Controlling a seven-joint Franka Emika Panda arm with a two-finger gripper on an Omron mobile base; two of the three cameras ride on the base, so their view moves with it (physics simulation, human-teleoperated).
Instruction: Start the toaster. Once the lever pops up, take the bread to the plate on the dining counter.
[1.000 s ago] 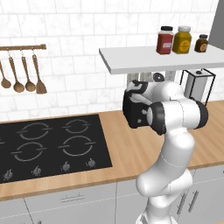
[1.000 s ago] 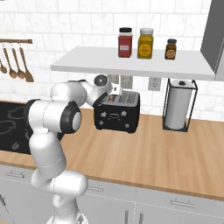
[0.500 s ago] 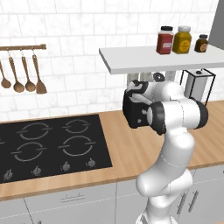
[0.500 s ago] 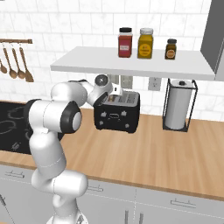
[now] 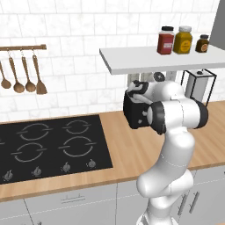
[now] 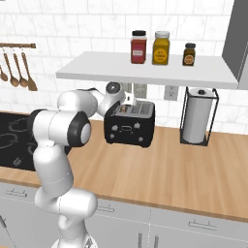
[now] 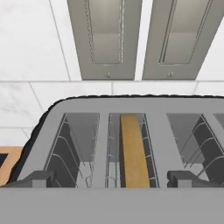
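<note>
Bread point(image 7: 134, 151) sitting edge-on in toaster point(image 6: 130, 125) slot, at 12 o'clock from end effector point(image 7: 111, 178), long axis running 12-to-6; hovering fully open, holding nothing.

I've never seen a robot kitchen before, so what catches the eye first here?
The big white arm bends over a wooden worktop, its open gripper hanging right above a black toaster under a wall shelf. A brown slice of bread stands in the toaster's middle slot. Three jars line the shelf, and a black hob lies off to the left.
</note>
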